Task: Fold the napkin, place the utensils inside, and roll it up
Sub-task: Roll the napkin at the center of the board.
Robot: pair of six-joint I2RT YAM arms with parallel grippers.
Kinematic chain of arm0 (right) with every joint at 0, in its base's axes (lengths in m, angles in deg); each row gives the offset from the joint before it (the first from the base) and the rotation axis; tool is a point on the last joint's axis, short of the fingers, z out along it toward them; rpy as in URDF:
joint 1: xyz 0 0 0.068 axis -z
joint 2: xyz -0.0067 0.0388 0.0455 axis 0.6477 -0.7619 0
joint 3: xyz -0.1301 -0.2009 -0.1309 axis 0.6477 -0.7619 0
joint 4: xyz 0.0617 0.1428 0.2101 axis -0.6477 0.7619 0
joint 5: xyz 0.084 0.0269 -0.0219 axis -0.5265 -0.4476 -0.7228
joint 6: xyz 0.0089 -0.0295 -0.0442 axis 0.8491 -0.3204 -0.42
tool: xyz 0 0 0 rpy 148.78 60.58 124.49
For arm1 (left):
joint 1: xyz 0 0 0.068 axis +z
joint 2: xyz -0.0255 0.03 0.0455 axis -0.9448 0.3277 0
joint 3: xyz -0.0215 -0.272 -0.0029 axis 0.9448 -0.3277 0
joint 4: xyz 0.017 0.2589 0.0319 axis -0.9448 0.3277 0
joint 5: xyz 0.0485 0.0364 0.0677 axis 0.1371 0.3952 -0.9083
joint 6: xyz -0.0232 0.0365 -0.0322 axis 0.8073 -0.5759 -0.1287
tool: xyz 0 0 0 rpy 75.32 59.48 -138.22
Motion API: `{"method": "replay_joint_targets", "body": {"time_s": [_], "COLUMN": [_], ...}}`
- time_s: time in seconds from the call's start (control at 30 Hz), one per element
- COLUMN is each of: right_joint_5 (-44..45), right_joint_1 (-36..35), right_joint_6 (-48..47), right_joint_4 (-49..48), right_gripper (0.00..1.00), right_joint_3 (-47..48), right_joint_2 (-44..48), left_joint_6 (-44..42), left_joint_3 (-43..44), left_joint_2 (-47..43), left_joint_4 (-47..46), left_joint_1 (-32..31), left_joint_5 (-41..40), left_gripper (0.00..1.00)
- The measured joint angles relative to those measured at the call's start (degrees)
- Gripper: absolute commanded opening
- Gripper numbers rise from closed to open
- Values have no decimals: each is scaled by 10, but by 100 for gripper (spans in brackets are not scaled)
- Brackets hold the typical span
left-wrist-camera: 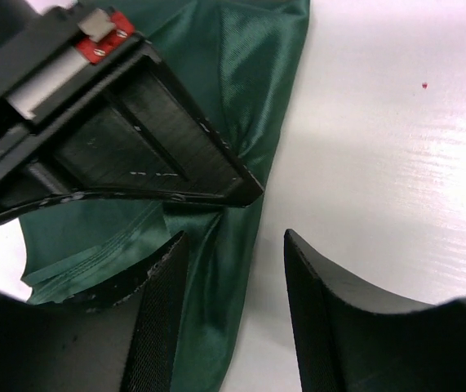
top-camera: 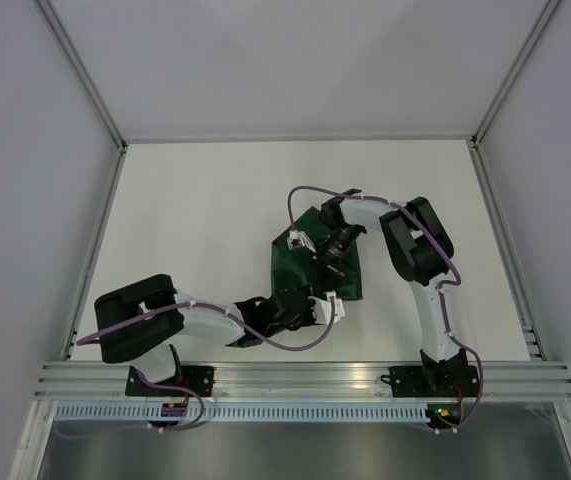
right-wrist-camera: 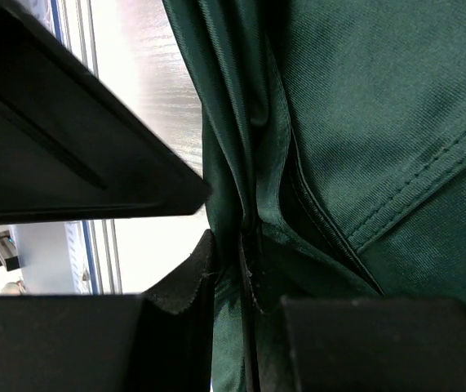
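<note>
The dark green napkin (top-camera: 290, 265) lies bunched on the white table, right of centre. My right gripper (top-camera: 330, 280) reaches down onto it and is shut on a gathered fold of the cloth (right-wrist-camera: 379, 122); its jaws (right-wrist-camera: 237, 261) pinch the fold between them. My left gripper (top-camera: 325, 302) is open just near of that spot. In the left wrist view the gripper (left-wrist-camera: 233, 278) straddles the napkin's (left-wrist-camera: 249, 73) right edge, one finger (left-wrist-camera: 163, 310) over cloth and the other (left-wrist-camera: 330, 318) over bare table. No utensils are in view.
The right gripper's black body (left-wrist-camera: 135, 139) fills the upper left of the left wrist view, close above the left fingers. White walls with metal frame rails (top-camera: 90, 250) enclose the table. A slotted rail (top-camera: 305, 385) runs along the near edge.
</note>
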Motion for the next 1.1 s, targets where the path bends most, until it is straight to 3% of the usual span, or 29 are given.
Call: {"method": "replay_joint_targets", "body": {"time_s": [0.37,0.6,1.03,1.1], "right_joint_5": [-2,-2,2,3], "right_joint_1": [2,2,4,6], "right_joint_6": [3,2,2,2], "right_joint_4": [10,17,30,30], "right_gripper": [9,8,8,9], "right_joint_3": [7,14,27,27], "right_joint_2": [-7,-13,-21,-21], "left_joint_6": [-51,-53,-28,-24], "left_joint_3": [3,11,65,79], "left_joint_2": [65,68,68,71], "left_joint_4": [-76,-66,53,75], "left_joint_1": [0,10,52,57], "left_joint_5": [-32,-23,95,107], "left_gripper": [63,57,3,2]}}
